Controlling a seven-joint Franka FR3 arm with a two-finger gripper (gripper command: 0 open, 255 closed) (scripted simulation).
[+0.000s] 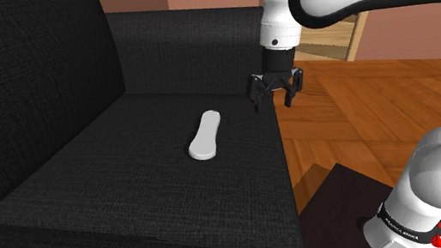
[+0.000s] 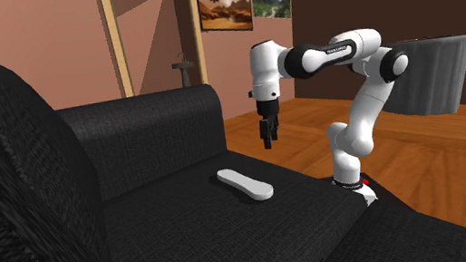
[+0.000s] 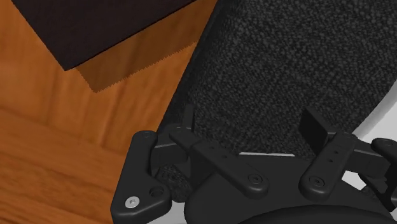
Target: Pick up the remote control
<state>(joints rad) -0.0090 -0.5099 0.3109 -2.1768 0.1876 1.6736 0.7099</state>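
Observation:
A white, elongated remote control [image 1: 206, 136] lies flat on the black fabric sofa seat [image 1: 114, 184], near the seat's middle [image 2: 245, 185]. My black gripper [image 1: 274, 99] hangs open, pointing down, a little above the seat's front edge, to the remote's right in the shoulder view and apart from it. In the second exterior view the gripper [image 2: 269, 137] hovers above and behind the remote. In the wrist view the fingers [image 3: 249, 121] stand apart over the sofa's dark fabric edge with nothing between them.
The sofa's tall backrest [image 1: 32, 81] and armrest [image 1: 182, 37] wall in the seat. Wooden floor [image 1: 364, 110] lies beyond the seat's front edge. My dark stand [image 1: 341, 208] sits on that floor. A grey, drum-like object stands behind the arm.

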